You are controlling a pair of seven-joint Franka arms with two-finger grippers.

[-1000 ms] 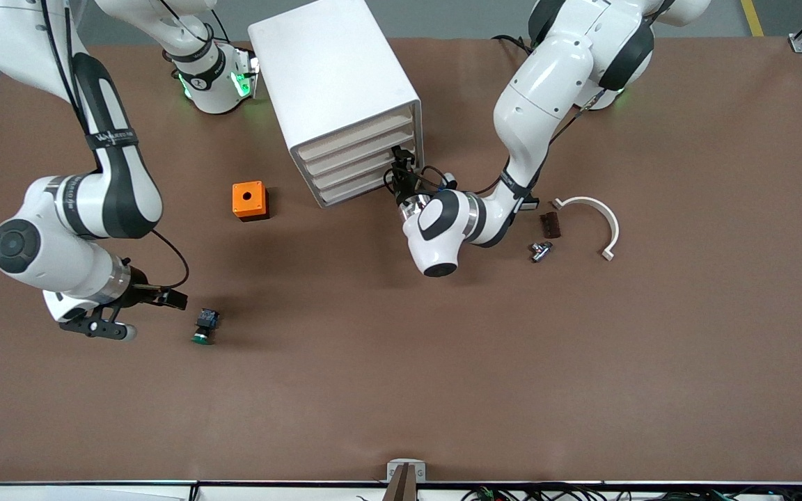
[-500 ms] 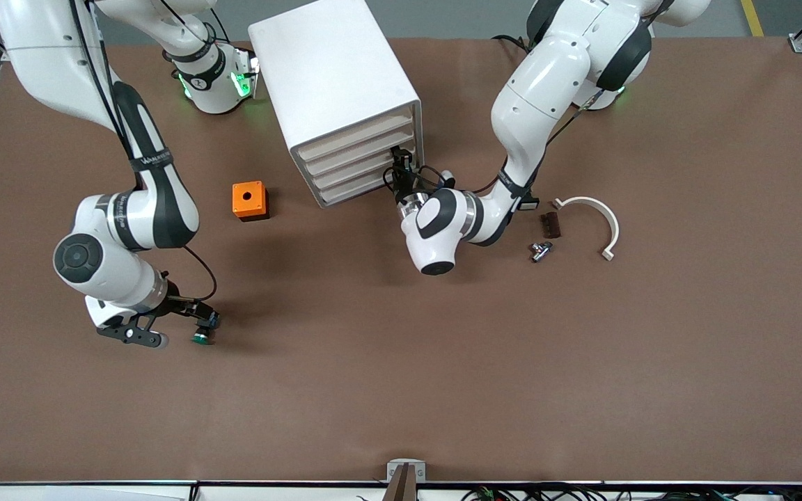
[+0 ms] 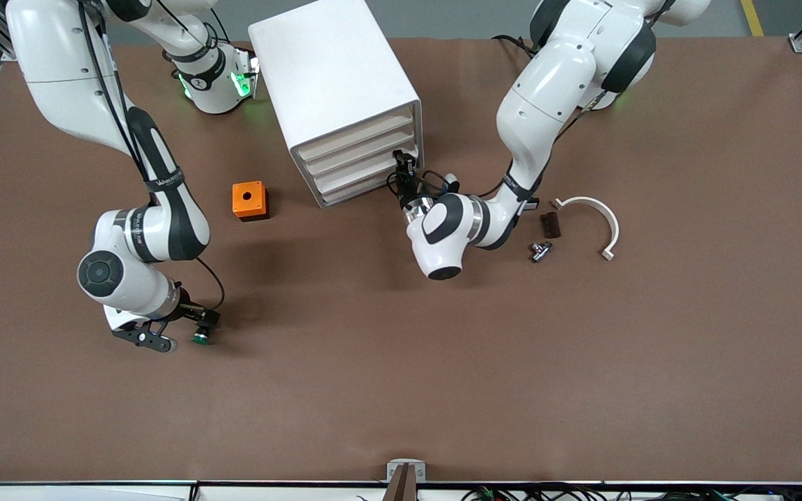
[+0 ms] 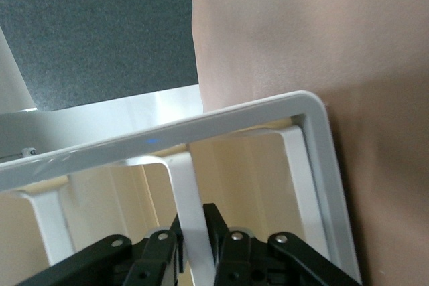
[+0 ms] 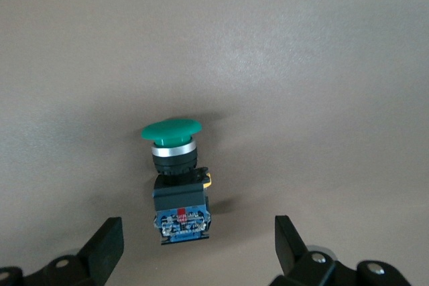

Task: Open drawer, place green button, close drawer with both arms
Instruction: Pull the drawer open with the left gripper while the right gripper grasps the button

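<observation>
The button (image 3: 200,339) lies on its side on the brown table toward the right arm's end, green cap (image 5: 171,132) and blue back part (image 5: 179,222) both showing. My right gripper (image 3: 192,328) is low over it and open; in the right wrist view (image 5: 198,252) the blue back lies between the spread fingers (image 5: 107,246), untouched. The white cabinet (image 3: 331,69) holds four cream-fronted drawers, all looking shut. My left gripper (image 3: 401,165) is at the end of a lower drawer (image 3: 363,169), shut on a white upright strip (image 4: 184,185) of its front.
An orange box with a hole (image 3: 248,200) stands beside the cabinet toward the right arm's end. Toward the left arm's end lie a white curved piece (image 3: 610,216), a small brown part (image 3: 549,225) and a small metal part (image 3: 539,250).
My right arm has swung in toward the button, and its open gripper has come down above the button. The left arm has barely shifted.
</observation>
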